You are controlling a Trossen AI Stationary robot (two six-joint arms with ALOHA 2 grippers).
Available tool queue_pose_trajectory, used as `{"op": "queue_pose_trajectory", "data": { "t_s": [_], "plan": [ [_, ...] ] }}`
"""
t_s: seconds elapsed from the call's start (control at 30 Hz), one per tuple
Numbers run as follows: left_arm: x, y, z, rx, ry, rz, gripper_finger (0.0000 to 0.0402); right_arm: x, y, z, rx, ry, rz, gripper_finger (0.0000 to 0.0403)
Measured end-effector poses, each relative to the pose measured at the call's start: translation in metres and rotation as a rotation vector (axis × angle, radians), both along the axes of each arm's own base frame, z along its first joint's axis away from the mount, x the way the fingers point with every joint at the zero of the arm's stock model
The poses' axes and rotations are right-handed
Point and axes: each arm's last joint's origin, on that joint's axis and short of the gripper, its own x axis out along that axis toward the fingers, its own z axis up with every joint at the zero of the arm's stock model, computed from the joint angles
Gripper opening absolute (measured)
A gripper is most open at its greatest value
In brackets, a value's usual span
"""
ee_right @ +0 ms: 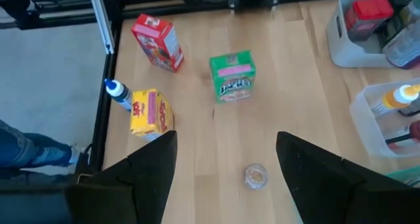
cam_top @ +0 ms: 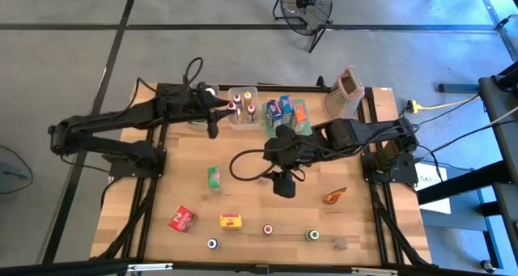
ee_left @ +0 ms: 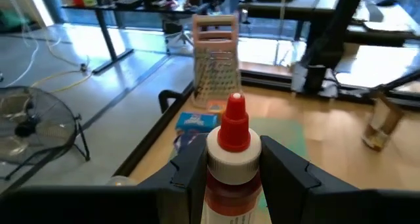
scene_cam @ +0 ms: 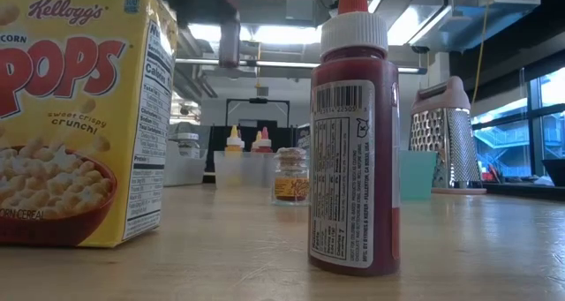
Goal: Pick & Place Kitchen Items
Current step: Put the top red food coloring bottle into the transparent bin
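- The left pincer [ee_left: 231, 178] clasps a red-capped bottle [ee_left: 231, 152] between its fingers, held over the clear bin [cam_top: 243, 106] at the tabletop's [cam_top: 259, 203] far edge.
- The right pincer [ee_right: 226, 178] hangs over mid-tabletop, jaws spread wide and empty, a small jar [ee_right: 255, 176] below it.
- Green carton [ee_right: 232, 75], red carton [ee_right: 157, 41] and yellow carton [ee_right: 149, 112] lie apart on the wood.
- The box grater [cam_top: 343, 91] stands at the far right corner.

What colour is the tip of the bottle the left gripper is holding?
Red, above a white cap; the left wrist view shows the bottle best.
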Motion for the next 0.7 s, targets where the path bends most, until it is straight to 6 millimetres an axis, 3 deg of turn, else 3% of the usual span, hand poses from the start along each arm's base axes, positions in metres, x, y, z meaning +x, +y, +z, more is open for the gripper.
{"op": "queue_pose_trajectory", "data": {
  "t_s": [0.3, 0.7],
  "plan": [
    [0.008, 0.018, -0.05, -0.015, -0.07, 0.074, 0.0108, -0.001, -0.006, -0.002, 0.033, 0.046, -0.011, 0.0263],
    [0.039, 0.036, -0.099, -0.033, -0.064, 0.221, 0.0108, -0.004, -0.021, -0.006, -0.017, 0.114, -0.009, 0.0263]
  ]
}}
